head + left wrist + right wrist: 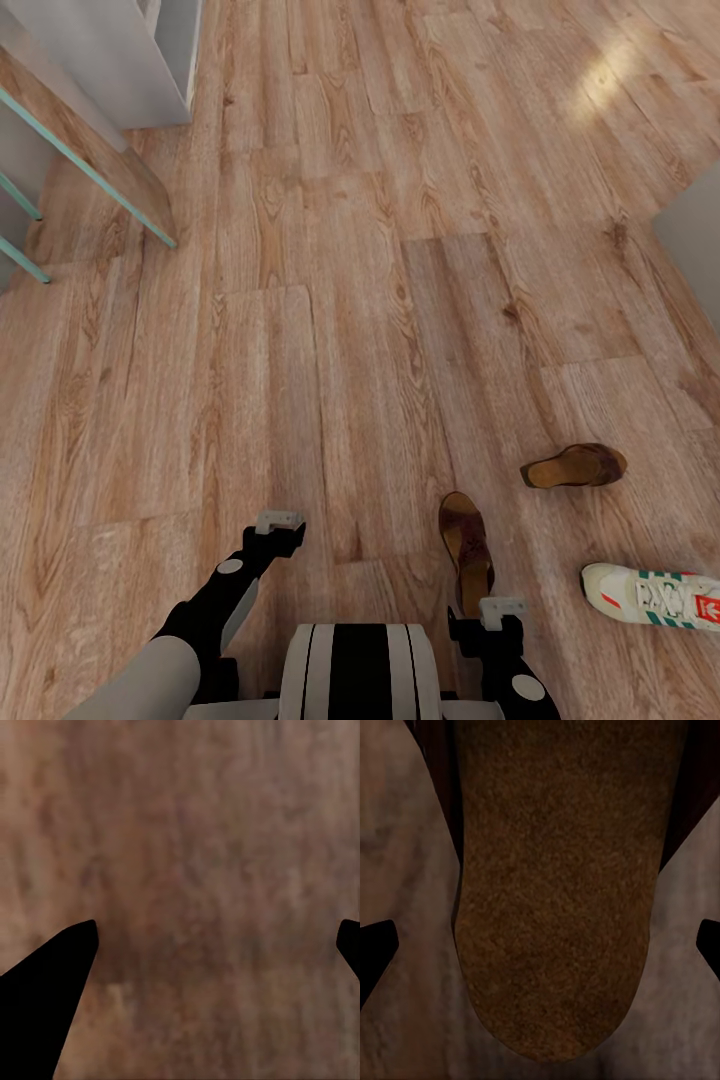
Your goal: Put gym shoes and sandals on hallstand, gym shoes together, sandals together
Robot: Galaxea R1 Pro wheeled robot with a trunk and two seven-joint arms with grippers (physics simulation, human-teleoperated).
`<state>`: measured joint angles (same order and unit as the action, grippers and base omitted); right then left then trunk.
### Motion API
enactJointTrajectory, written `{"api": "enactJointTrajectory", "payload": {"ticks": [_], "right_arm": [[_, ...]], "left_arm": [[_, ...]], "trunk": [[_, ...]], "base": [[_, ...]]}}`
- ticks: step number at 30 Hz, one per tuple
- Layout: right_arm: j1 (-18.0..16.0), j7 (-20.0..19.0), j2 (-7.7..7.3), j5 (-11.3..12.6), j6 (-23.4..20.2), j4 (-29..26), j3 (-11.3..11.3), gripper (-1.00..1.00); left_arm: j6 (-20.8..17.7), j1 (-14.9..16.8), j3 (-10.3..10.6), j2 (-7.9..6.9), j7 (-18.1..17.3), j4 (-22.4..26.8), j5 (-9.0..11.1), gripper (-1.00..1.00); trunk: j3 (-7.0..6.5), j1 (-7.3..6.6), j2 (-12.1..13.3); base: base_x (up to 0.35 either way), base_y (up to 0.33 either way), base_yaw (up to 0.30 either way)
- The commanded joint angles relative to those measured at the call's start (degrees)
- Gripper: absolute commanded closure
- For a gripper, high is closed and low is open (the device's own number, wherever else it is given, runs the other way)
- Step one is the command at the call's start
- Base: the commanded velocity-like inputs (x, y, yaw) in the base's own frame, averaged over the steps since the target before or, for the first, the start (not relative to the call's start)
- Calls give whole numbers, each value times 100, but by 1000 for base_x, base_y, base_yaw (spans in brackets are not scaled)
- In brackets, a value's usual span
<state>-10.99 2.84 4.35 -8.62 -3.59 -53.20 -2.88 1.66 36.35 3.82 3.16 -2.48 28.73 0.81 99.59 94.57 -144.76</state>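
Two sandals (467,548) (575,466), one gym shoe (655,596) on corridor floor (350,300), left hand (214,945) open, right hand (540,945) open above sandal

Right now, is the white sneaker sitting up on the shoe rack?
No, the white sneaker lies on the wooden floor, near two brown sandals.

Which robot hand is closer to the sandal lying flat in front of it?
Right. The right gripper hangs directly over the heel end of the flat sandal, jaws open around it. The left gripper is well off to the side, over bare floor.
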Motion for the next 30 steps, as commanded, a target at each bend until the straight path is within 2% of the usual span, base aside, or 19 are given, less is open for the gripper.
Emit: {"api": "enactJointTrajectory", "payload": {"ticks": [1, 11, 12, 30], "right_arm": [[0, 6, 5, -60, -34, -11, -11, -100], [0, 6, 3, -59, -32, -15, -11, -100], [0, 6, 2, -59, -31, -15, -11, 100], [0, 5, -4, -61, -28, -15, -11, 100]], "left_arm": [[-7, 179, 23, 0, -437, -26, 42, -100], [-2, 179, 17, 2, -437, -26, 41, -100], [-1, 179, 16, 2, -437, -26, 41, -100], [13, 179, 17, -1, -429, -17, 33, -100]], "trunk": [[3, 5, 0], [3, 5, 0], [3, 5, 0], [3, 5, 0]], "base": [[12, 0, 0], [40, 0, 0], [9, 0, 0], [1, 0, 0]]}}
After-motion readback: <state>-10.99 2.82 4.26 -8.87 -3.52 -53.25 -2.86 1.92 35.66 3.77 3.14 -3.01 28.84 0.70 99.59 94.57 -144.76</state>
